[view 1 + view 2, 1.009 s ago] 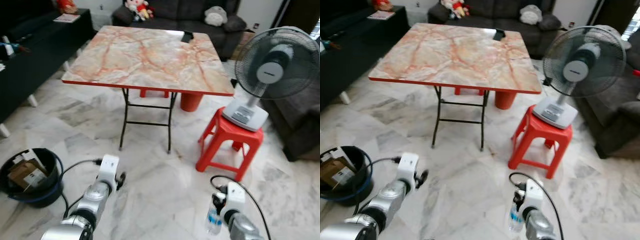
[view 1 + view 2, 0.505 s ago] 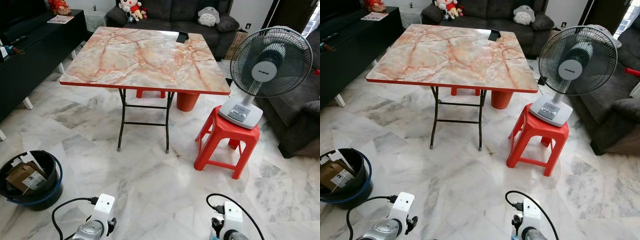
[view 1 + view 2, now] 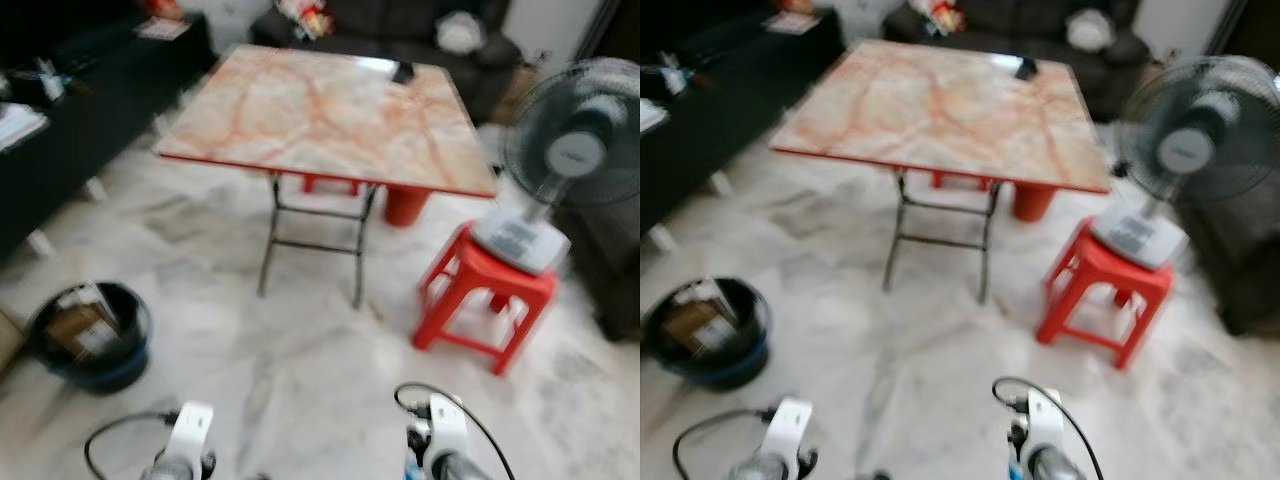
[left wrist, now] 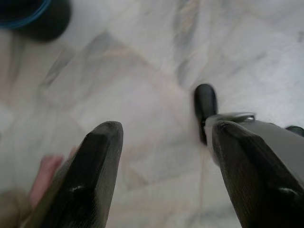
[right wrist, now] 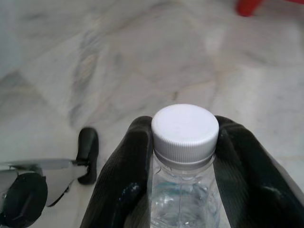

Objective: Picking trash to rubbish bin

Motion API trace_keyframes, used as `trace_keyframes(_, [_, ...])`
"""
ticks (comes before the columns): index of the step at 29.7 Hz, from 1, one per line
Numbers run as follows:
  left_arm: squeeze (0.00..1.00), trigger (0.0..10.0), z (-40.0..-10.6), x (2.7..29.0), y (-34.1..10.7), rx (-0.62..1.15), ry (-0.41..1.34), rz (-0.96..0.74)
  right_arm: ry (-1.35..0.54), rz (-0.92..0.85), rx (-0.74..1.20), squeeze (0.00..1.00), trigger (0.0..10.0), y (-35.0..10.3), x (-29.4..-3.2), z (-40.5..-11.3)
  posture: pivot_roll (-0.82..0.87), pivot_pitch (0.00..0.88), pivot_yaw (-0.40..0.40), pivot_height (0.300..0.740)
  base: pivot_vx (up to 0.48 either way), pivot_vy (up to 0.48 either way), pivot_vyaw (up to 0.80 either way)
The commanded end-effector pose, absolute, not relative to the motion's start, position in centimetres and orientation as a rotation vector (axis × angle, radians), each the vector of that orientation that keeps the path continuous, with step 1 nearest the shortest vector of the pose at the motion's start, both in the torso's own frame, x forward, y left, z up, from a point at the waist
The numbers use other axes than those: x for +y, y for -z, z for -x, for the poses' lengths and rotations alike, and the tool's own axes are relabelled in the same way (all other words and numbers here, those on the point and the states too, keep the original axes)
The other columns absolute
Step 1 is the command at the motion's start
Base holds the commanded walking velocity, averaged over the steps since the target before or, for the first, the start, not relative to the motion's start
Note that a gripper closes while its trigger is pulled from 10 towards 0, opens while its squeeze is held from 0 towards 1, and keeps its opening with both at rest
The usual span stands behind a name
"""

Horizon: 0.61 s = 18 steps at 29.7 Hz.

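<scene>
white camera modules on both wrists, black cables looping from each; left gripper [image 4: 161, 175] and right gripper [image 5: 183, 180]: long glossy black fingers; silver arm casing.

The bottle [image 5: 183, 190] is clear, glossy plastic with a ribbed, matt white cap [image 5: 185, 127], gripped between the smooth, faintly shiny black fingers [image 5: 121, 190] of the right end effector [image 5: 183, 185]. The floor [image 3: 300, 370] is polished grey-veined white marble. The tabletop [image 3: 330, 110] has a glossy orange-veined marble look, and the stool [image 3: 485, 300] is shiny red plastic.
</scene>
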State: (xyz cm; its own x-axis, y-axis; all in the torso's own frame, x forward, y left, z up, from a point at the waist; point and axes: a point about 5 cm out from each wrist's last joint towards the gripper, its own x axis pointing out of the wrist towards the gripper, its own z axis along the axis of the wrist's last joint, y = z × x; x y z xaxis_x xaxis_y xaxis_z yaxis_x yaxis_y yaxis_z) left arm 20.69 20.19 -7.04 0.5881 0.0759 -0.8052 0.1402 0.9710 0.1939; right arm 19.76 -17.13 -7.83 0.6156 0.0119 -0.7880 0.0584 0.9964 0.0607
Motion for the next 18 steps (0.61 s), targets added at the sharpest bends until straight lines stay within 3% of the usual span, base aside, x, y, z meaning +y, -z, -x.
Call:
trace_keyframes(1, [0.00,10.0,-20.24,20.15,7.31,0.961,0.028,-0.236,0.038,-0.066,0.920,0.00,10.0,7.92,-17.53,-19.56,0.07,0.034,-0.080,0.740,0.000,0.000,0.75])
trace_keyframes(7, [0.00,10.0,-20.12,20.38,7.33,0.954,0.004,-0.243,0.057,-0.099,0.905,0.00,10.0,7.96,-17.54,-19.39,0.08,0.030,-0.072,0.740,0.000,0.000,0.56])
trace_keyframes(15, [0.00,10.0,-19.95,20.35,7.42,0.958,0.000,-0.241,0.064,-0.084,0.895,0.00,10.0,7.96,-17.80,-19.27,0.08,0.024,-0.071,0.740,0.259,0.000,0.00])
trace_keyframes(18, [0.00,10.0,-19.90,20.33,7.45,0.959,-0.002,-0.240,0.055,-0.062,0.894,0.00,10.0,7.94,-17.81,-19.31,0.08,0.019,-0.072,0.740,0.261,0.000,0.78])
